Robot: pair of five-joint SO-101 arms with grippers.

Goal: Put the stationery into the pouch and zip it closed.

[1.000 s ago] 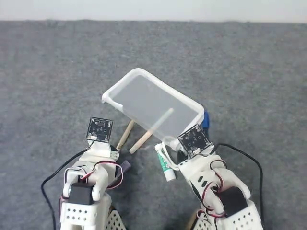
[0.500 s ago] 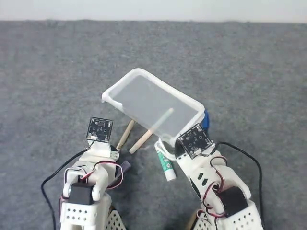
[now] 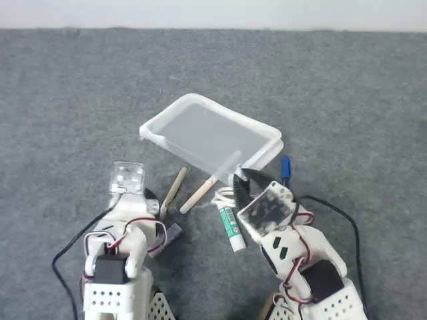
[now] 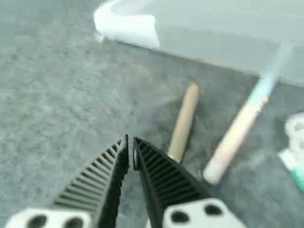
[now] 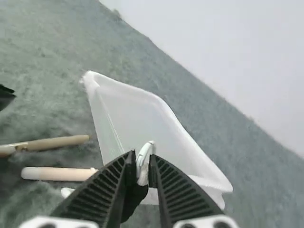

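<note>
Right wrist view shows the right gripper (image 5: 141, 160) pinching the white loop (image 5: 145, 147) of the pouch (image 5: 130, 116) (to hold it open, I think). Left gripper (image 4: 130, 141) jaws are nearly shut, empty. The brown pen (image 3: 174, 187) waits at the pouch's 7 o'clock. Next: open wide, grab it.

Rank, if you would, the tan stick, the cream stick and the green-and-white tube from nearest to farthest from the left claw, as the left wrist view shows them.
1. The tan stick: right beside the left claw.
2. The cream stick: next over, past the tan stick.
3. The green-and-white tube: farthest, beyond the cream stick.
</note>
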